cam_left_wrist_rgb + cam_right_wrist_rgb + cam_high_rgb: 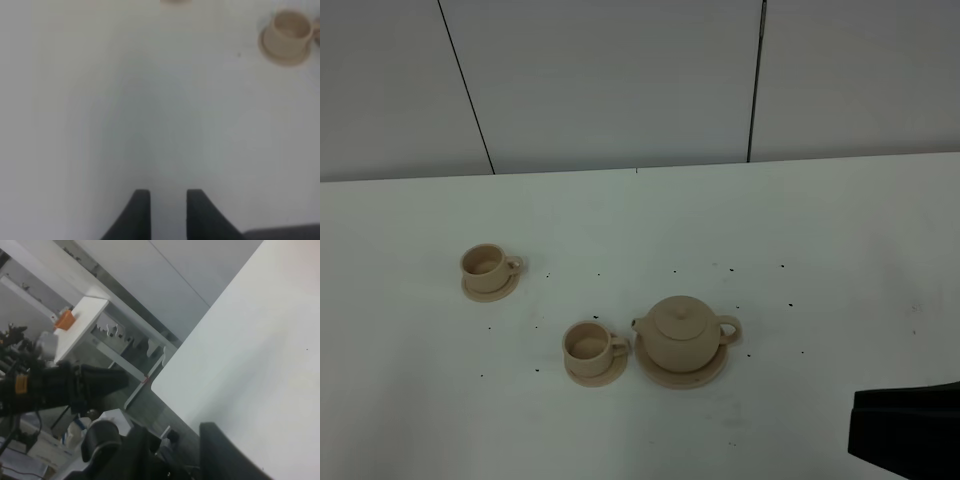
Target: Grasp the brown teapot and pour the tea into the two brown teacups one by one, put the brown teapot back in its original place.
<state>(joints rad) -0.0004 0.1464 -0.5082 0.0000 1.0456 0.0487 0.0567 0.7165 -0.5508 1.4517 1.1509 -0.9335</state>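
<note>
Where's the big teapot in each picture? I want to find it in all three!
Exterior high: the brown teapot sits on its wide saucer, low down and just right of the middle.
Left wrist: not in it; only one teacup shows, near a corner.
Right wrist: not in it.
Shared landmark: the white table shows in all three views.

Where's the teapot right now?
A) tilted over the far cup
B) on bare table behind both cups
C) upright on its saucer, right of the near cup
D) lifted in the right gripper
C: the teapot stands upright on its saucer, just right of the near cup in the high view.
</note>
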